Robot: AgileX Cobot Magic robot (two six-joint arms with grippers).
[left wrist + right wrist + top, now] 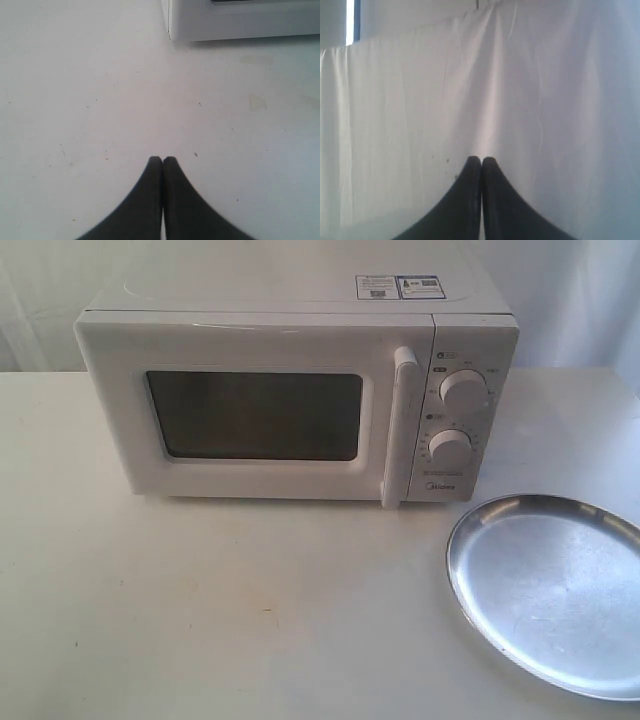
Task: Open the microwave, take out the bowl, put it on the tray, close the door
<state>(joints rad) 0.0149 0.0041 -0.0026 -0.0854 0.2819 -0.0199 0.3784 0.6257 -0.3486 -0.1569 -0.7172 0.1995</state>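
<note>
The white table (200,610) fills the lower half of the exterior frame and carries the task's things. The microwave (260,300) stands upper centre, square to the camera. Its door (255,415) is fully shut, flush with the case, and the dark window shows nothing of the interior. The round silver tray (555,590) lies at lower right, just beside the microwave's front corner, and it is bare. The vertical bar handle (398,430) sits at the door's right edge, next to the two dials (463,390), with nothing touching it.

The bowl appears in no view. It is presumably inside, behind the closed door, but that cannot be confirmed.

Neither arm appears in the exterior frame. The left gripper (162,159) has its fingers pressed together on nothing and hangs over bare table, with the microwave's lower corner (240,22) ahead of it and well apart. The right gripper (481,159) is likewise closed and empty, facing a white cloth backdrop (520,90).

Assessment: no step is done. Opening the door, removing the bowl, placing it on the tray and closing the door are all outstanding.
</note>
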